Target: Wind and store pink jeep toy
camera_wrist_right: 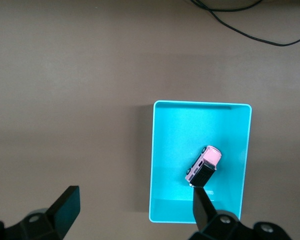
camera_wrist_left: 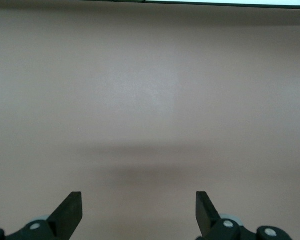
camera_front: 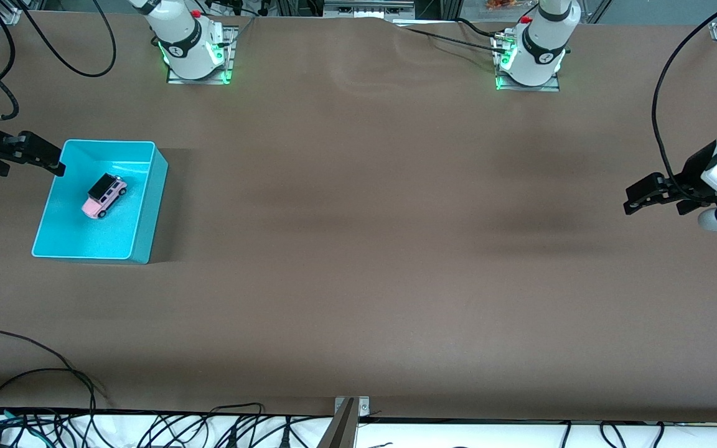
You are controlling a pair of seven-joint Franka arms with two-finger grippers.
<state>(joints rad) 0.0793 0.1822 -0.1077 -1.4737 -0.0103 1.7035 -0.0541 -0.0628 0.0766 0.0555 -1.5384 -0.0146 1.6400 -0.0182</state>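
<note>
The pink jeep toy (camera_front: 104,195) (camera_wrist_right: 204,166), boxy with a black roof, lies askew on the floor of the turquoise bin (camera_front: 150,205) (camera_wrist_right: 172,145) toward the right arm's end of the table. My right gripper (camera_front: 47,155) (camera_wrist_right: 135,200) hovers open and empty over the bin's corner; one of its fingers (camera_wrist_right: 202,205) overlaps the bin's end wall in the right wrist view. My left gripper (camera_front: 654,202) (camera_wrist_left: 139,200) waits open and empty above bare brown table at the left arm's end.
Both arm bases (camera_front: 193,53) (camera_front: 529,59) stand along the table's edge farthest from the front camera. Loose black cables (camera_front: 53,373) trail along the table's front edge, and another cable (camera_wrist_right: 250,27) lies on the table past the bin.
</note>
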